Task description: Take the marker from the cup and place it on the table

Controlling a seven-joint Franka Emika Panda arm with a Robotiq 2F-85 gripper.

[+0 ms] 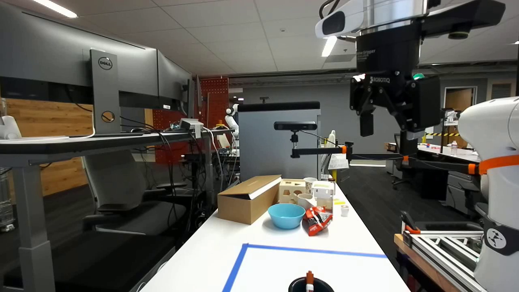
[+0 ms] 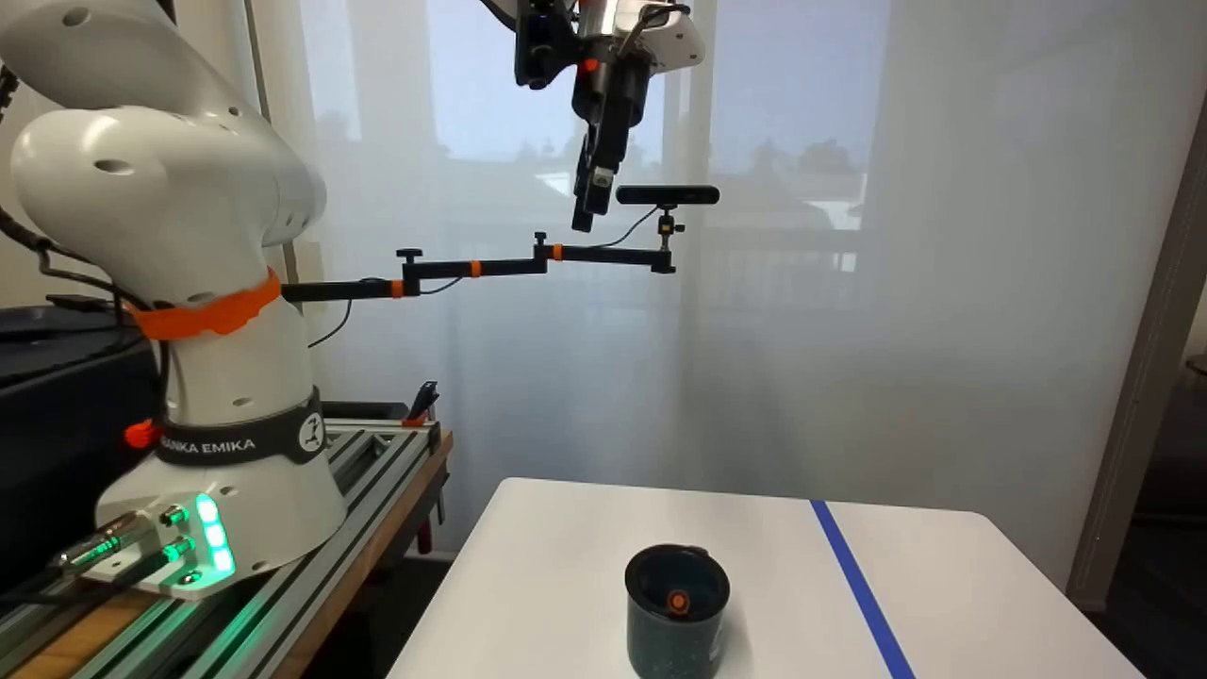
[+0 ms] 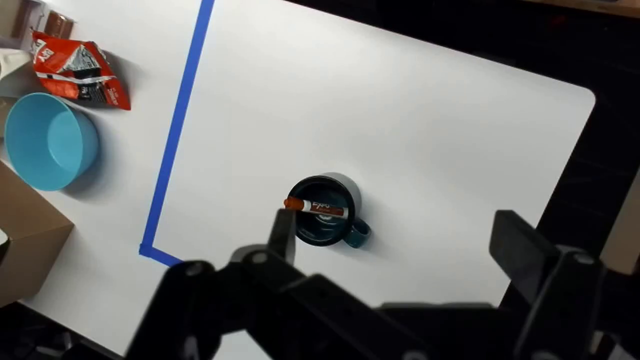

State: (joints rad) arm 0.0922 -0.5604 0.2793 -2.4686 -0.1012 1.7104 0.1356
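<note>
Gripper (image 3: pixel 395 231) nearest in my wrist view, fingers spread, gripping nothing. Marker (image 3: pixel 327 209) leans in cup (image 2: pixel 669 638) on table (image 3: pixel 410 135), cap past rim. Cup looks off-centre from the finger gap; if I descend without re-aligning, a finger could clip it and tip both.

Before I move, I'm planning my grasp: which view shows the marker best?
The wrist view: the marker shows lengthwise, cap and label visible. Exterior views show less: the cap end-on, or cap and some white barrel.
</note>
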